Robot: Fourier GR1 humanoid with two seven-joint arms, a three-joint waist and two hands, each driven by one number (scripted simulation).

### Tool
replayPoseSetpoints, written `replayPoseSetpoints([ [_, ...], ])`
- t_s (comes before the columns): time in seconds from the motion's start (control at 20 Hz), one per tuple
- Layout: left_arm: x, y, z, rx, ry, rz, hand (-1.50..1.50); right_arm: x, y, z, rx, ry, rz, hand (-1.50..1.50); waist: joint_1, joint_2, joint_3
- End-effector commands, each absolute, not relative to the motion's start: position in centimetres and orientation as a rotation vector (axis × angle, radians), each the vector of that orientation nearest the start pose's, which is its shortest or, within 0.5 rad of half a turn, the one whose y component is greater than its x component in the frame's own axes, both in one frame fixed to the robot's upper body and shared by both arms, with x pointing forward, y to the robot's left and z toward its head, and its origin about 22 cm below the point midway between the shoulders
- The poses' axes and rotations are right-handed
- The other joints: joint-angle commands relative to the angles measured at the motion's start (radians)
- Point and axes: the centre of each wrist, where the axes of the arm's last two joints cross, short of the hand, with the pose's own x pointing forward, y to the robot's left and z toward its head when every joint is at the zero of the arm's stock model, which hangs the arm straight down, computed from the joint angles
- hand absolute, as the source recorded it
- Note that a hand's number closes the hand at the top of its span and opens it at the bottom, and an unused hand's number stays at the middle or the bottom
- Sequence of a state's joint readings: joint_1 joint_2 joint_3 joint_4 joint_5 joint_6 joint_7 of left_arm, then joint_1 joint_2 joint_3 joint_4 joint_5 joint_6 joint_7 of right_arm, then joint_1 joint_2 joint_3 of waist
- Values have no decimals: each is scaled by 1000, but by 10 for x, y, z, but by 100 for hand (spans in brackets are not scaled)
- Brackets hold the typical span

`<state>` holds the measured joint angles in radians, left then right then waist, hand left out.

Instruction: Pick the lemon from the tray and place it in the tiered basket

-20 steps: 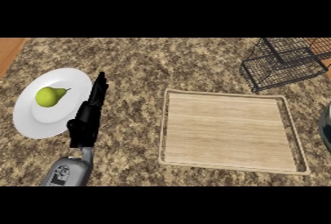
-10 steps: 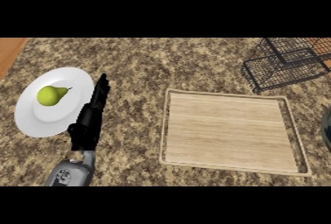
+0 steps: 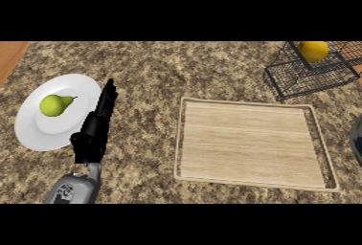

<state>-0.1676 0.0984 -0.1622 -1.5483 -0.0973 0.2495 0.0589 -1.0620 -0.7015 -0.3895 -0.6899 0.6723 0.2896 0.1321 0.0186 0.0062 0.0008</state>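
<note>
Beside the right rim of the white plate [image 3: 42, 131], the fingers [image 3: 108, 98] of the left hand [image 3: 90, 139] lie straight and close together, pointing toward the far side of the counter [image 3: 155, 67]. They hold nothing. Their tips run along the plate's edge, and whether they touch it cannot be told from the head view. Behind the fingers the black palm sits over the speckled stone just off the plate's lower right, and the grey forearm [image 3: 71, 191] comes up from the view's lower edge, slanting slightly to the right as it rises.

On the plate, left of the fingers and apart from them, rests a green pear [image 3: 55, 104], its stem pointing right.

To the right of the hand, with a strip of bare counter between, lies the rectangular wooden tray [image 3: 247, 143] with a low raised rim.

Farther off, at the upper right corner, stands the black wire tiered basket [image 3: 311, 79]. The lemon [image 3: 313, 50] sits inside it, in the part nearest the top edge, well apart from the tray and far from the hand.
</note>
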Motion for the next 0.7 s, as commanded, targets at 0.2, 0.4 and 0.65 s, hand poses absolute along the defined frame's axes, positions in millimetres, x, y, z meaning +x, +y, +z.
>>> replayPoseSetpoints([
  [0.2, 275, 194, 42, 179, -1669, -108, 0, 372, -475, 300, -926, -1410, 110, -150, -12, -3, 0],
  [0.4, 275, 191, 23, 180, -1659, -105, 0, 342, -519, 287, -867, -1367, -37, -150, -23, 0, 0],
  [0.65, 278, 220, 41, 211, -1665, -96, 0, 267, -590, 275, -818, -1414, -145, -150, -25, 1, 3],
])
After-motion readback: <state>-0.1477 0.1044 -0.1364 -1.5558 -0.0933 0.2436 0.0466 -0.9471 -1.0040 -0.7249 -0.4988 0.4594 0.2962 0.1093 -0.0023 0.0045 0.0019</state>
